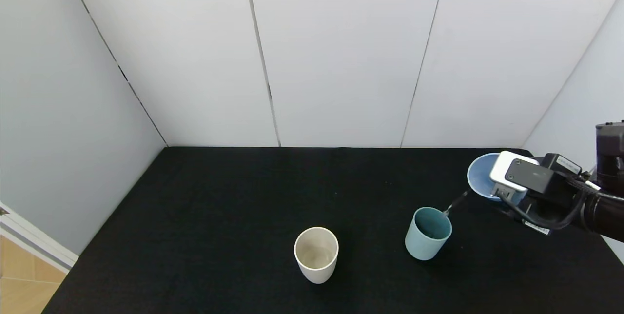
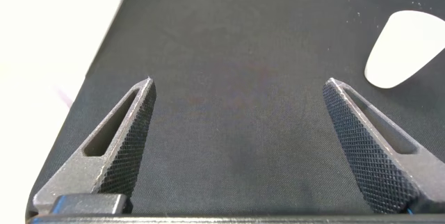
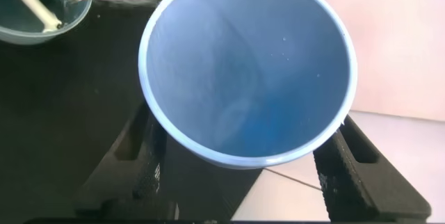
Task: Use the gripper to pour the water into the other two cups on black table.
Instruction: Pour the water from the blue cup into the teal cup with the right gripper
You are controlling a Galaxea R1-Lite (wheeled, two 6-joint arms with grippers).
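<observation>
Bright, even overhead light, soft faint shadows on the black table (image 1: 234,236) (blown-out whites in both wrist views).

White wall panels (image 1: 341,50) with dark vertical seams fill the upper half of the frame; a grey side wall (image 1: 58,124) runs down the left, and a strip of tan floor (image 1: 22,282) shows at the lower left corner

In the head view the pale blue plastic tumbler (image 1: 480,173) is half hidden behind the white-and-black box on the right gripper (image 1: 507,197), whose fingers cannot be seen there. The right wrist view cuts the mint-green cup (image 3: 38,12) at its edge. The left wrist view crops the cream-white cup (image 2: 407,50)
</observation>
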